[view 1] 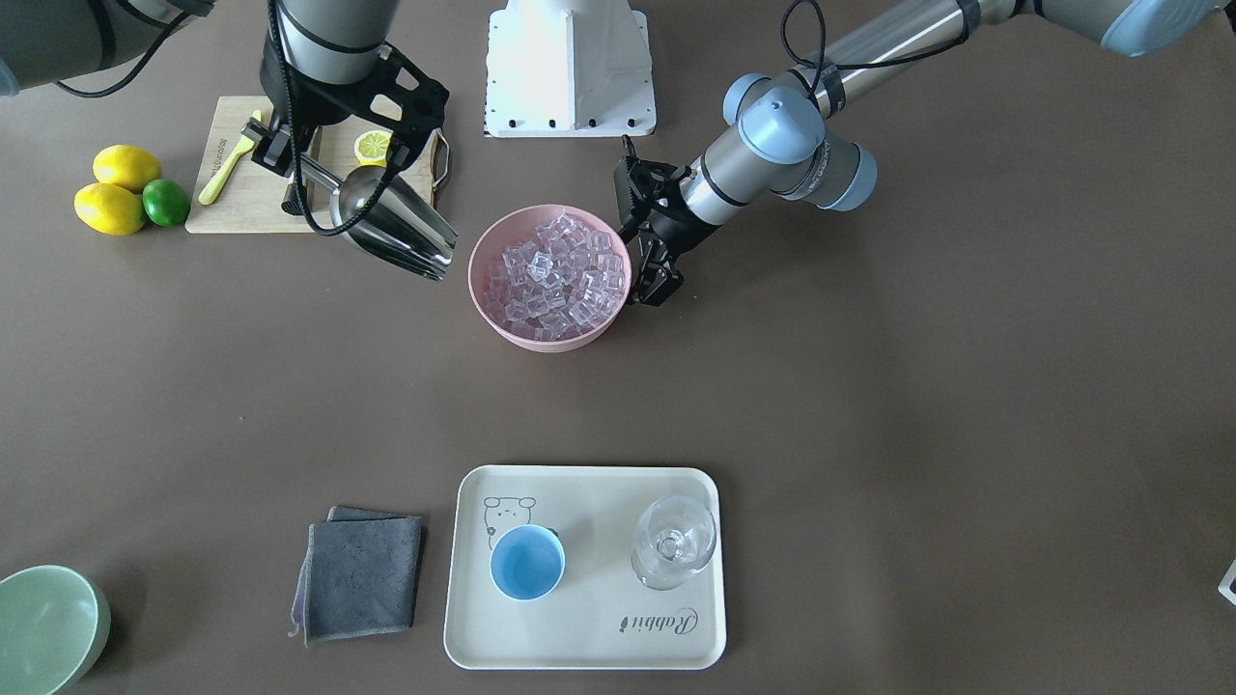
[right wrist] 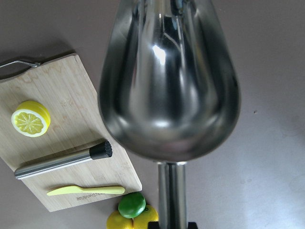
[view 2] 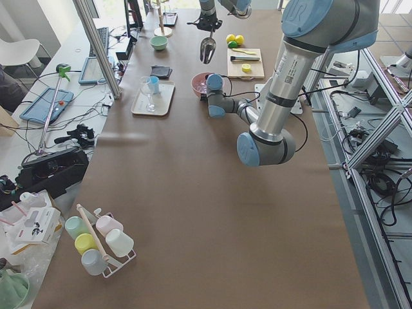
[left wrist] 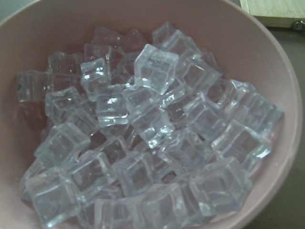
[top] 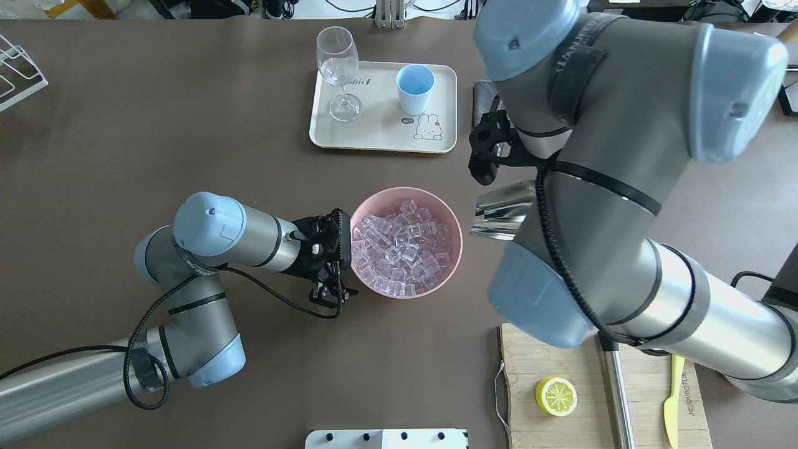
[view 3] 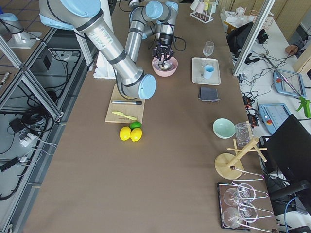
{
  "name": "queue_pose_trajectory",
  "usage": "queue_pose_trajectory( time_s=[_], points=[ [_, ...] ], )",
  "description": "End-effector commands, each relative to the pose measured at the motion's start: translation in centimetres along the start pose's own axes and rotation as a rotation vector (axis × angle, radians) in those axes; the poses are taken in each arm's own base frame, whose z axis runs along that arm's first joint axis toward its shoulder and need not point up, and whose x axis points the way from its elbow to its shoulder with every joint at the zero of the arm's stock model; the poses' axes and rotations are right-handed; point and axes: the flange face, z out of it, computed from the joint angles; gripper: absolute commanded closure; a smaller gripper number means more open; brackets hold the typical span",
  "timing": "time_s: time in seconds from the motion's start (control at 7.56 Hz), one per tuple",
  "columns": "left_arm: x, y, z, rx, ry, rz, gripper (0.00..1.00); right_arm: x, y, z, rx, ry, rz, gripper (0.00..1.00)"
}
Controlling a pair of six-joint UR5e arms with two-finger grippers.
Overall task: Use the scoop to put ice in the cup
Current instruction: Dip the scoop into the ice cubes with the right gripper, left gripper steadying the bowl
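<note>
My right gripper (view 1: 277,147) is shut on the handle of the steel scoop (view 1: 391,227), held in the air beside the pink bowl (view 1: 550,340). In the right wrist view the scoop's trough (right wrist: 167,95) is empty. It also shows in the overhead view (top: 502,212). The bowl is full of clear ice cubes (view 1: 555,270) (top: 402,246) (left wrist: 152,138). My left gripper (top: 331,292) points down right beside the bowl's rim (top: 455,262). It is open. The light-blue cup (view 1: 527,565) (top: 414,84) stands empty on the cream tray (view 1: 579,637).
A clear stemmed glass (view 1: 673,541) shares the tray. A cutting board (view 1: 241,208) holds a lemon half (view 1: 373,147), a yellow knife (top: 672,399) and a steel cylinder (right wrist: 62,162). Lemons and a lime (view 1: 166,204) lie beside it. A grey cloth (view 1: 362,574) and a green bowl (view 1: 43,627) are near the far edge.
</note>
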Motion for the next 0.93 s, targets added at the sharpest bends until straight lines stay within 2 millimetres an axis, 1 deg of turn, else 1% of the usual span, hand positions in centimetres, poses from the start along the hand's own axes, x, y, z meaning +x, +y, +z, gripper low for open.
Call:
queue_pose_trajectory(
  time_s=[0.0,0.13,0.26,0.4,0.53,0.79],
  points=[
    [-0.1,0.0,0.0,-0.002,-0.001,-0.006,0.01,-1.9,-7.0,-2.2,-0.083,0.015,-0.061,1.00],
    [-0.1,-0.1,0.0,0.000,-0.001,-0.007,0.01,-2.1,-8.9,-2.2,-0.119,0.024,-0.073,1.00],
    [-0.1,-0.1,0.0,0.000,-0.001,-0.007,0.01,-2.3,-10.6,-1.6,-0.160,0.029,-0.084,1.00],
    [-0.1,-0.1,-0.1,0.001,-0.001,-0.058,0.01,-3.1,-11.9,-1.1,-0.185,0.027,-0.100,1.00],
    [-0.1,-0.4,-0.1,0.004,-0.001,-0.088,0.01,-4.2,-13.1,0.1,-0.216,0.037,-0.125,1.00],
    [-0.1,-0.3,-0.1,0.003,-0.001,-0.089,0.01,-4.5,-15.5,1.5,-0.210,0.052,-0.113,1.00]
  ],
)
